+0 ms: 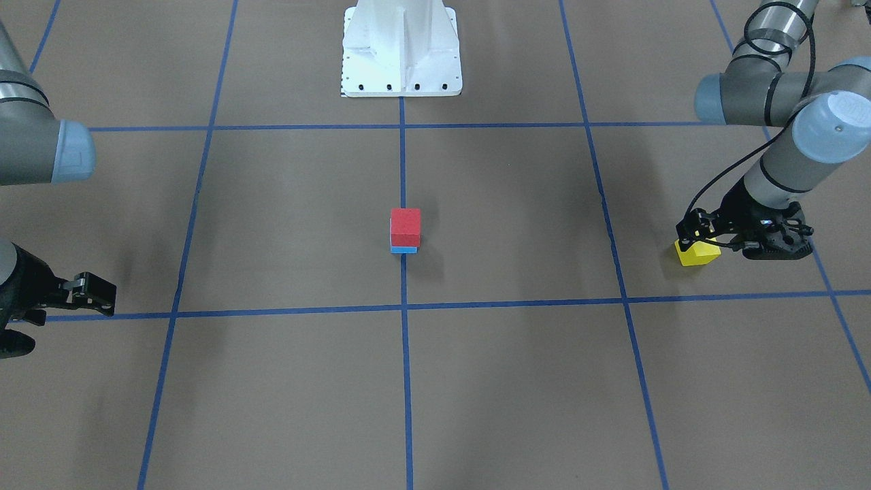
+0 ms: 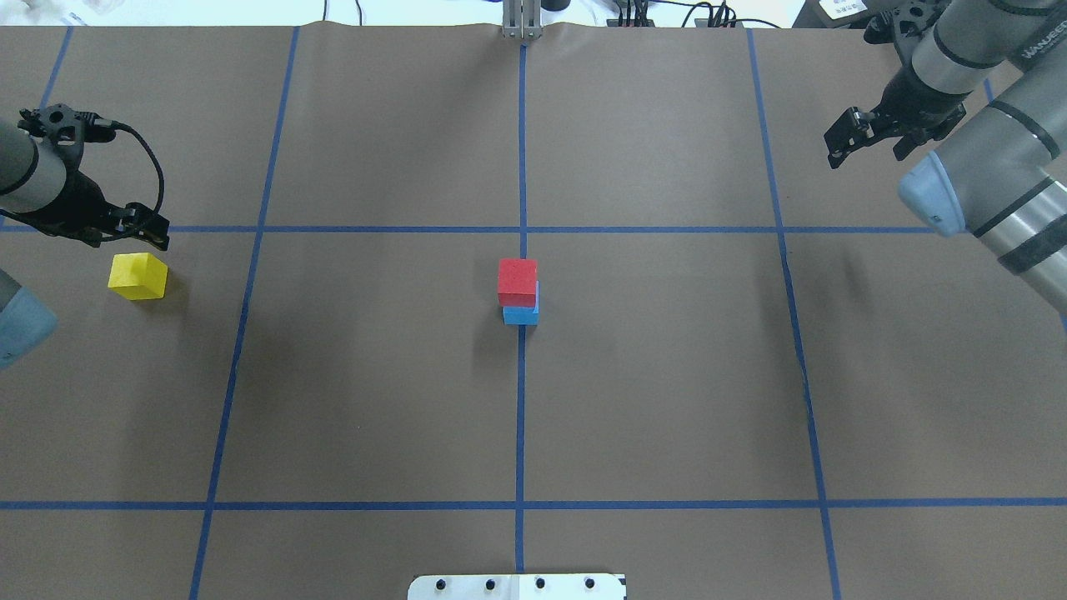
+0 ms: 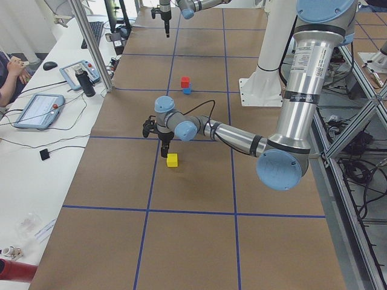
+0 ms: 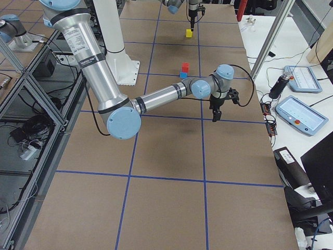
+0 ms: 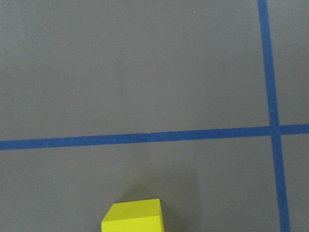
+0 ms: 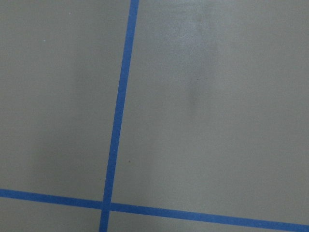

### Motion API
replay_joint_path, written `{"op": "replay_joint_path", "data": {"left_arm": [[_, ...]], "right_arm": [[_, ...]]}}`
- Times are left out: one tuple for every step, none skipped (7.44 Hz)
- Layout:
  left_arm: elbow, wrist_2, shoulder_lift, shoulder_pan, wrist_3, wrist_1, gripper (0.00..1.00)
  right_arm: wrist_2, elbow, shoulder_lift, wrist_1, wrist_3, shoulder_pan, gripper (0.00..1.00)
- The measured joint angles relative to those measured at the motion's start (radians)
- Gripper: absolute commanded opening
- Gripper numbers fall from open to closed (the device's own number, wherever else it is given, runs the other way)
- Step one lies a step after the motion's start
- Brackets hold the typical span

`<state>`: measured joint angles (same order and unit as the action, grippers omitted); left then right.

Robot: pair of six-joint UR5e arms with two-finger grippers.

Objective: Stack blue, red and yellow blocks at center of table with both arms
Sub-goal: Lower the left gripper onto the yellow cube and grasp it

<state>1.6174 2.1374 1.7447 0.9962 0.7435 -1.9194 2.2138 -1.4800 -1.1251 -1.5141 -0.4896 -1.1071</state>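
A red block [image 2: 517, 282] sits on a blue block [image 2: 521, 315] at the table's center, slightly offset; the stack also shows in the front view, red [image 1: 405, 226] over blue [image 1: 403, 250]. A yellow block [image 2: 137, 276] lies alone on the table at my far left. My left gripper [image 2: 154, 233] hangs just above and beside it, open and empty. In the left wrist view the yellow block [image 5: 133, 216] is at the bottom edge. My right gripper [image 2: 838, 150] is open and empty at the far right, away from the stack.
The white robot base [image 1: 401, 61] stands at the table's robot side. Blue tape lines [image 2: 522, 167] divide the brown table into a grid. A side bench with tablets [image 3: 36, 110] and an operator runs along the far edge.
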Motion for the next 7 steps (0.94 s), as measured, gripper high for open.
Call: {"op": "replay_joint_path", "data": {"left_arm": [[-0.014,0.000,0.000,-0.002,0.009,-0.013,1.00],[-0.027,-0.001,0.000,-0.004,0.013,-0.019,1.00],[-0.041,-0.001,0.001,-0.005,0.014,-0.021,1.00],[-0.052,0.000,0.002,-0.006,0.013,-0.022,1.00],[-0.060,0.000,0.002,-0.008,0.013,-0.022,1.00],[-0.068,0.001,0.003,-0.010,0.013,-0.023,1.00],[-0.076,0.001,0.003,-0.015,0.013,-0.023,1.00]], "right_arm": [[0.000,0.001,0.000,0.000,0.000,0.000,0.99],[0.000,0.001,0.001,0.000,0.000,0.000,0.99],[0.000,0.001,0.000,0.000,0.000,0.000,0.99],[0.000,0.001,0.000,0.000,0.000,0.000,0.99],[0.000,0.001,-0.001,0.000,0.000,0.000,0.99],[0.001,0.001,-0.002,0.000,0.000,0.000,0.99],[0.001,0.002,-0.003,0.000,0.000,0.000,0.99]]}}
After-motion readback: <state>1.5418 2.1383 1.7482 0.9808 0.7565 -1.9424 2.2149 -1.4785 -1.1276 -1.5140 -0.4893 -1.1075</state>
